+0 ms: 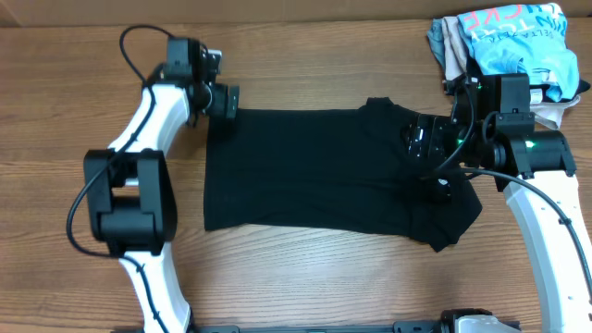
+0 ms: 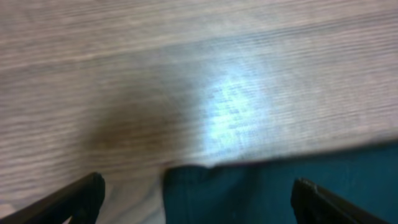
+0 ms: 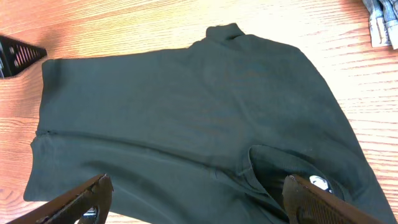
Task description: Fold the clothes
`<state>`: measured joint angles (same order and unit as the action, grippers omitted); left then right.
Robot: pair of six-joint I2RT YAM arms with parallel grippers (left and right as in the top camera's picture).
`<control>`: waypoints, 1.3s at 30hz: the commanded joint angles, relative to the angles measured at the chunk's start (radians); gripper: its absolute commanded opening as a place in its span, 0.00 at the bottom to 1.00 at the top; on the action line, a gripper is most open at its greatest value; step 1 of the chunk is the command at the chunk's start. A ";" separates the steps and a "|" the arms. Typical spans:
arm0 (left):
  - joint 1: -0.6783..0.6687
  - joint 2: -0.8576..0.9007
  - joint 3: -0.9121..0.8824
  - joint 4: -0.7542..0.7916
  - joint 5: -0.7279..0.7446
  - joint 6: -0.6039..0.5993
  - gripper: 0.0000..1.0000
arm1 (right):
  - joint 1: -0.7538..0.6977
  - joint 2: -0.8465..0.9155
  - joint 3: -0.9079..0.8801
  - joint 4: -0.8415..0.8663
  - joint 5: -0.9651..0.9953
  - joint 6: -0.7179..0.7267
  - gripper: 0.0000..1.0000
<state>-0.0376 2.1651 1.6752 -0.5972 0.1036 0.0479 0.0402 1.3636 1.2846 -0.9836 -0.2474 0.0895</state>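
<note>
Left pincer (image 1: pixel 229 102) spread wide at black T-shirt (image 1: pixel 314 166) corner; right pincer (image 1: pixel 418 139) spread wide, high over shirt.

Black T-shirt (image 3: pixel 186 106) (spread out) on table (image 3: pixel 124 31)

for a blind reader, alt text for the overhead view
A black T-shirt lies spread on a wooden table, the left gripper at its top-left corner, the right gripper over its right side. Other clothes sit top right.
</note>
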 commanded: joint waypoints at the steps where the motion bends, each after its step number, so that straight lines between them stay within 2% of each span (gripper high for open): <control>1: -0.006 0.078 0.178 -0.108 -0.024 -0.119 0.95 | 0.005 -0.003 0.013 0.011 0.003 -0.008 0.91; 7: -0.024 0.195 0.388 -0.338 -0.017 -0.153 0.88 | 0.005 -0.003 0.013 0.013 0.003 -0.008 0.91; 14: -0.032 0.243 0.418 -0.408 -0.030 -0.168 0.87 | 0.005 -0.003 0.013 0.010 0.023 -0.010 0.91; 32: -0.036 0.288 0.418 -0.366 -0.017 -0.128 0.85 | 0.005 0.002 0.011 0.002 0.056 -0.019 0.91; 35: -0.036 0.289 0.418 -0.350 -0.018 -0.121 0.82 | 0.005 0.010 0.011 0.003 0.056 -0.019 0.91; 39: -0.037 0.289 0.418 -0.347 -0.018 -0.122 0.70 | 0.005 0.033 0.011 0.002 0.056 -0.019 0.91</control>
<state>-0.0662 2.4386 2.0674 -0.9459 0.0784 -0.0956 0.0399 1.3758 1.2846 -0.9859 -0.2020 0.0776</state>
